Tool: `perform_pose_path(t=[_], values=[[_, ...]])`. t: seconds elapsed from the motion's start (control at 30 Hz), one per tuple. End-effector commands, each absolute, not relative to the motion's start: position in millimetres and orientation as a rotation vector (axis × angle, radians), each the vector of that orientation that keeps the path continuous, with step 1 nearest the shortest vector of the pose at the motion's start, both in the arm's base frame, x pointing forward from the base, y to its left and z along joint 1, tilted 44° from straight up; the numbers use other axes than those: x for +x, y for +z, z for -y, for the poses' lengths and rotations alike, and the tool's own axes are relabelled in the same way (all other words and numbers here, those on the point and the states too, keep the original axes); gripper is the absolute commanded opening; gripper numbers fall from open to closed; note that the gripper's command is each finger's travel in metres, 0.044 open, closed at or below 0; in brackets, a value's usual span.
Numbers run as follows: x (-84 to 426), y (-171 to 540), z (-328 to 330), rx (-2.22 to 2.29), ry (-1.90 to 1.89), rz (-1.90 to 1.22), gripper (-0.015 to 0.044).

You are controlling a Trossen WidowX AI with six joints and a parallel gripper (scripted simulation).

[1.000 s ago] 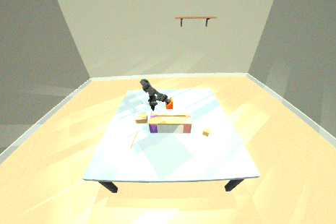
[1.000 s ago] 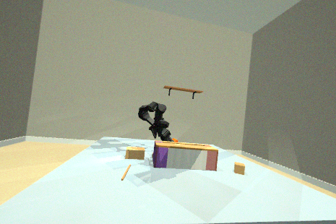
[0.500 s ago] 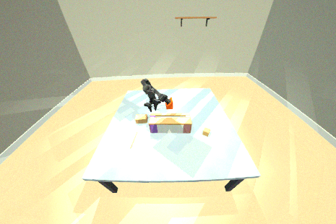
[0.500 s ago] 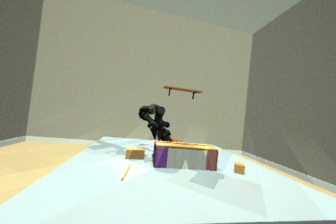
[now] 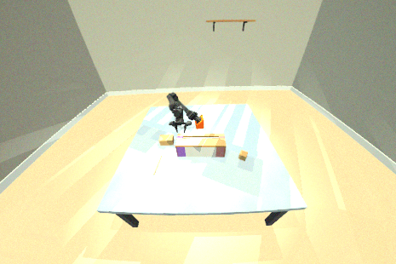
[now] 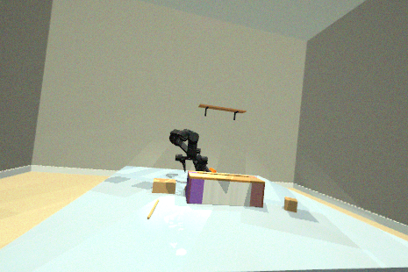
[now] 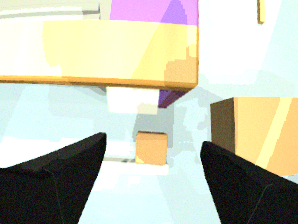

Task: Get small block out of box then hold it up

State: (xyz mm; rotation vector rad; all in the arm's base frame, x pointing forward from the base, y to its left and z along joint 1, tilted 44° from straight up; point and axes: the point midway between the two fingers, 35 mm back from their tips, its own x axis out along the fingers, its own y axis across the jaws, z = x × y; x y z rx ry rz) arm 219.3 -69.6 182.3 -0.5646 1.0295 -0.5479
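The small orange-tan block (image 7: 151,148) lies outside the box, close to its purple end on the arm's side, between a white slab that juts from the box and a thin pale strip. I cannot make it out in the top and exterior views. The box (image 5: 201,142) (image 6: 225,178) (image 7: 75,52) stands upright, with a wooden top, a clear front, a purple end and a dark red end. My gripper (image 5: 180,129) (image 7: 154,144) is open and empty, pointing down above the block, which shows between its fingers in the wrist view. Its fingers are partly hidden in the exterior view.
A larger wooden block (image 5: 166,140) (image 6: 163,186) (image 7: 265,135) stands beside the purple end, close to the right finger in the wrist view. A thin stick (image 5: 157,165) (image 6: 153,210) (image 7: 261,11) lies in front of it. A wooden cube (image 5: 243,155) (image 6: 290,204) sits beyond the red end. An orange object (image 5: 199,123) is behind the box.
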Motion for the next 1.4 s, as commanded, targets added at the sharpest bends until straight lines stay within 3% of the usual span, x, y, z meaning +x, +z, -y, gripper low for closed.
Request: perform_pose_path(t=[0.0, 0.57, 1.1, 1.37], values=[[215.7, 165.9, 82.0, 0.264, -0.945, -0.665, 0.0285], [215.0, 155.7, 91.9, 1.232, -1.232, -0.079, 0.0285], [217.0, 150.8, 95.1, 2.100, -1.258, 0.608, 0.0285], [217.0, 150.6, 95.2, 2.145, -1.252, 0.648, 0.0285]])
